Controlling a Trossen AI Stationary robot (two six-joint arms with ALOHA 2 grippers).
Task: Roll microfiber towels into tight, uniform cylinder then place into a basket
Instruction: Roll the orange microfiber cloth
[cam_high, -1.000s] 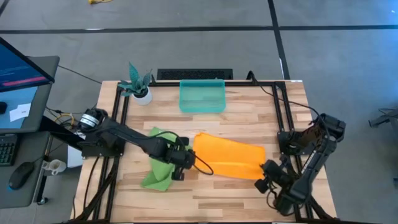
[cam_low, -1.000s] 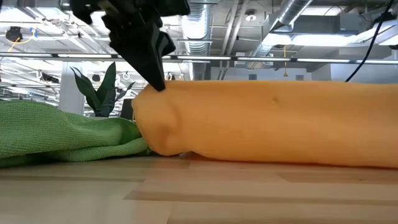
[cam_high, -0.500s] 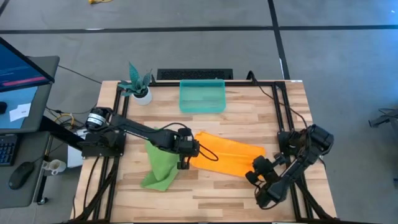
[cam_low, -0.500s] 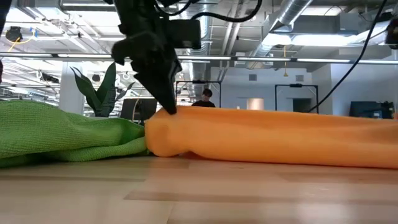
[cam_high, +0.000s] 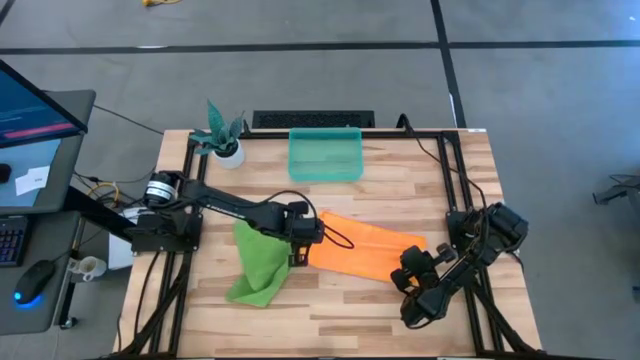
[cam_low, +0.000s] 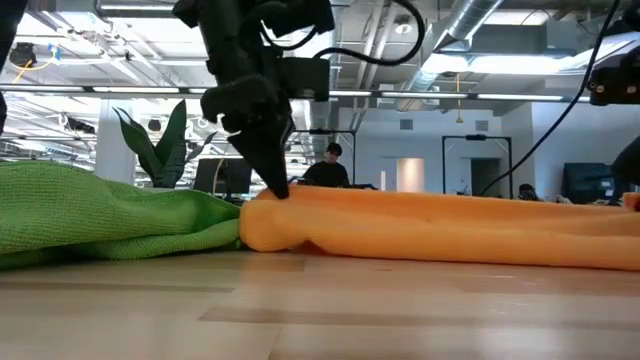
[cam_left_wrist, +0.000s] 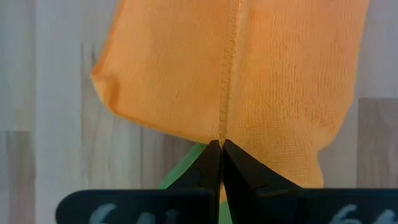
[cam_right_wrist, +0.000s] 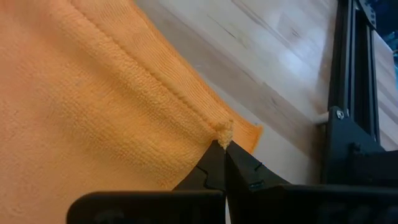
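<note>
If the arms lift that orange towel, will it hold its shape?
Probably not. The orange towel sags and folds between the left gripper and right gripper, so it looks floppy. It seems light; both pinch only an edge. Its nubby weave should resist slipping.

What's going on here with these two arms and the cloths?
The two arms are working the orange towel into a roll on the wooden table. The left gripper is shut on one end and the right gripper is shut on a corner at the other end. The green towel lies crumpled beside it, untouched. The teal basket at the table's far edge holds no towel yet.
</note>
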